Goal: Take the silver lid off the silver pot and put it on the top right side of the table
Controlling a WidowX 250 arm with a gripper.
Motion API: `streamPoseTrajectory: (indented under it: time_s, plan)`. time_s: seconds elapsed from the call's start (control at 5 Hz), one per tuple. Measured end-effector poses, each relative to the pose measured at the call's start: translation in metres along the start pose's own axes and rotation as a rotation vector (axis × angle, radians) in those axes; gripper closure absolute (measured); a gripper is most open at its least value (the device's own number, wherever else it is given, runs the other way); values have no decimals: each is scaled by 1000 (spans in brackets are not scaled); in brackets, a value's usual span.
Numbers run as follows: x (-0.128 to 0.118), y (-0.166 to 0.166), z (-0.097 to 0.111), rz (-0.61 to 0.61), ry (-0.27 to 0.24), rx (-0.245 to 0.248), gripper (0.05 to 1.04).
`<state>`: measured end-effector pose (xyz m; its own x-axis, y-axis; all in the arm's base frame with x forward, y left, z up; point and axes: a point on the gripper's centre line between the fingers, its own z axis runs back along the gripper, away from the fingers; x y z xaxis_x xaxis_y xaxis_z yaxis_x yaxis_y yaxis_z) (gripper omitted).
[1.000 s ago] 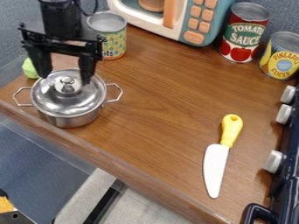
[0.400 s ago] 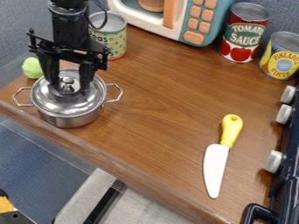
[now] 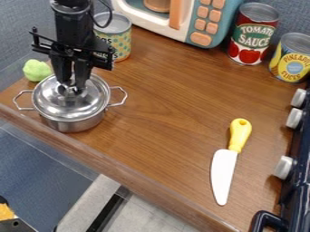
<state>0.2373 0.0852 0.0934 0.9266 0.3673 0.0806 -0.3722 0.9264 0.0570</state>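
Note:
The gripper (image 3: 72, 86) hangs over the pot at the left of the table, its two fingers closed in around the lid's knob, shut on it. The silver lid (image 3: 54, 103) lies on the pot, its knob largely hidden by the fingers. The silver pot (image 3: 74, 125) stands near the table's left front edge, a looped handle out on each side. The brown wooden table (image 3: 163, 99) runs from the pot to the stove at the right.
A knife with a yellow handle (image 3: 239, 133) lies right of centre. Along the back stand a patterned can (image 3: 121, 40), a toy microwave (image 3: 205, 20), a tomato sauce can (image 3: 252, 34) and a pineapple can (image 3: 293, 59). A green object (image 3: 36, 70) sits behind the pot; stove knobs (image 3: 284, 166) line the right.
The gripper has moved slightly right and down to the lid, and its fingers have come together on the knob. Lid and pot have stayed in place.

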Motion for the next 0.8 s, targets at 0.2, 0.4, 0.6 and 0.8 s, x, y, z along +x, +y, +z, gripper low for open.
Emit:
streamPoseTrajectory:
  time_s: [0.2, 0.4, 0.6, 0.8]
  plan:
    - [-2, -1, 0, -5, 9, -8, 817]
    - [-2, -6, 2, 1, 32, -26, 817]
    - [3, -36, 18, -11, 65, -108, 817]
    - [15, -64, 49, 15, 40, -153, 817]
